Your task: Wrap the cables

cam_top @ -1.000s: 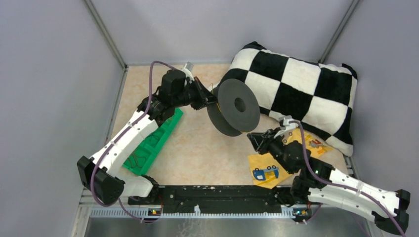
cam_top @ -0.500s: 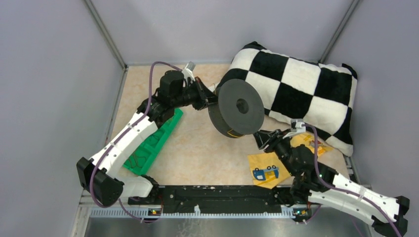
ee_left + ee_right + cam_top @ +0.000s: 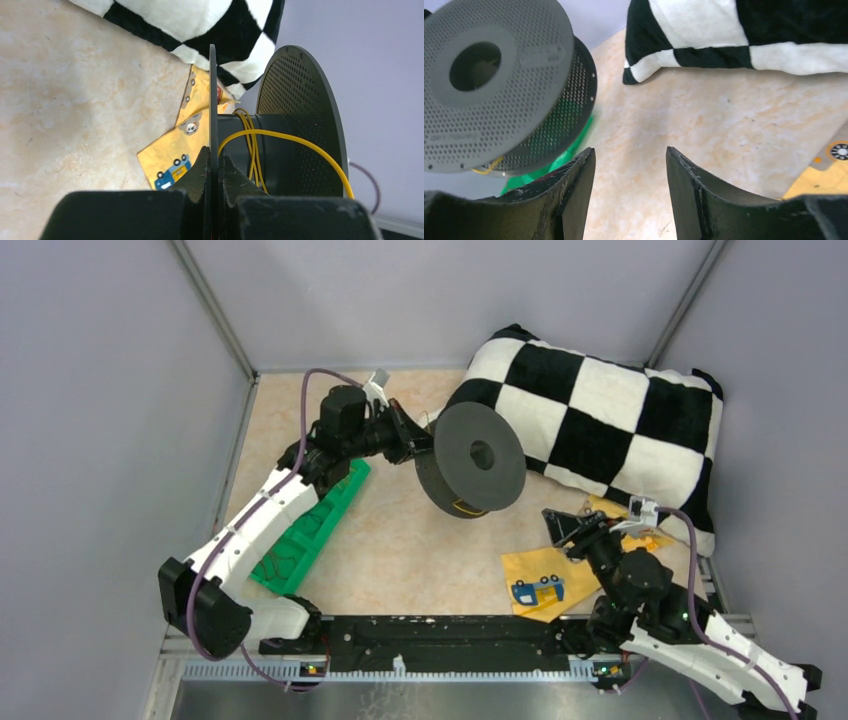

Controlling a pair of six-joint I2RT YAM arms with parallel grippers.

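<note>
A dark grey spool [image 3: 478, 457] hangs above the table, tilted, its face toward the top camera. My left gripper [image 3: 422, 445] is shut on the rim of its near flange [image 3: 213, 100], one finger on each side of the thin disc. The yellow cable [image 3: 280, 136] is wound a few turns round the core, with one loose loop bulging out between the flanges; a short bit shows under the spool [image 3: 462, 508]. My right gripper [image 3: 560, 525] stands open to the lower right of the spool, apart from it, nothing between its fingers [image 3: 630, 152]. The spool [image 3: 499, 80] fills the upper left of the right wrist view.
A black-and-white checked pillow [image 3: 610, 425] lies at the back right. A yellow cloth [image 3: 540, 580] with a printed car lies under the right arm. A green tray [image 3: 310, 530] sits beneath the left arm. Grey walls close in on three sides.
My right gripper has opened and drawn back to the right, away from the spool's lower edge. The left gripper keeps its hold; the spool shifted slightly.
</note>
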